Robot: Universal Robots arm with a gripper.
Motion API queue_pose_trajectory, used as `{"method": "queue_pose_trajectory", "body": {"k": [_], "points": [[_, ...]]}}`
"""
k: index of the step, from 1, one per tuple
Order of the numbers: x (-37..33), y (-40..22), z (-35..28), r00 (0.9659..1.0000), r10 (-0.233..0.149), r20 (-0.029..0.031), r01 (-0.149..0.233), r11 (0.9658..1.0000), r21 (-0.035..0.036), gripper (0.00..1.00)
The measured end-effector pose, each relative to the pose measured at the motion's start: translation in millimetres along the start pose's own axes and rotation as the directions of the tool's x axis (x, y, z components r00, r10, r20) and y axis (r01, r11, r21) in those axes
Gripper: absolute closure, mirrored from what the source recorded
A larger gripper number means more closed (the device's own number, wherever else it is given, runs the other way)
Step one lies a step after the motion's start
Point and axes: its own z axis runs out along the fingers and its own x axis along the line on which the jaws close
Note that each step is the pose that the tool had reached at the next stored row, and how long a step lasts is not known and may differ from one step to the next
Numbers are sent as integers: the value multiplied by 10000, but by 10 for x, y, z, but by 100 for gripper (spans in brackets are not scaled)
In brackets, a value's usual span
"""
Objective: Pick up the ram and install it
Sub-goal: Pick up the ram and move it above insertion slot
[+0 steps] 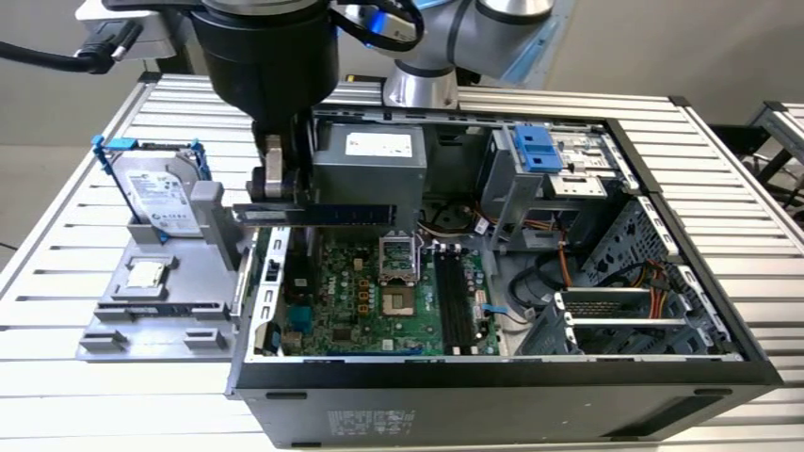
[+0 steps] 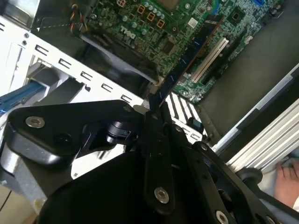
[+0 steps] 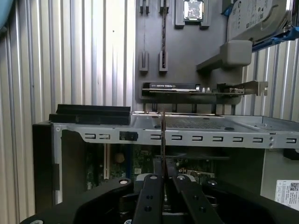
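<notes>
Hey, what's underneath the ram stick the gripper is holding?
The ram, clamped in the gripper, hangs over the green motherboard inside the open case. The strip of board right beneath it is covered.

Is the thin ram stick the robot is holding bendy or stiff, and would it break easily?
Probably stiff: the ram sticks straight out from the fingers without drooping. Likely light, since a pinch near one end carries it. Perhaps fragile: edge-on in the first wrist view it looks very thin.

Ram (image 1: 337,215): thin dark-blue stick, horizontal, on edge, gripped by tool (image 1: 279,203) above case (image 1: 503,386).
</notes>
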Motion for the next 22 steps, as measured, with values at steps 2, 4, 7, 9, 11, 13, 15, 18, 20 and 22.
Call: {"method": "queue_pose_trajectory", "body": {"k": [2, 4, 7, 9, 11, 13, 15, 18, 20, 22], "points": [[-1, -37, 0, 10000, -1, 0, 1, 10000, 0, 100], [-3, -70, 1, 10000, 0, 1, 0, 10000, 1, 100], [-4, -128, 1, 10000, -1, 0, 1, 10000, 0, 100], [-4, -166, 1, 10000, 0, 0, 0, 10000, 0, 100], [-5, -207, 1, 10000, 2, 0, -2, 10000, 0, 100], [-5, -249, 2, 10000, 5, 0, -5, 10000, 0, 100], [-5, -299, 2, 10000, 14, 0, -14, 10000, 1, 100], [-5, -370, 2, 10000, 37, 0, -37, 10000, 1, 100], [-5, -420, 3, 10000, 70, 0, -70, 10000, 2, 100], [-5, -464, 3, 9999, 127, 0, -127, 9999, 3, 100]]}}
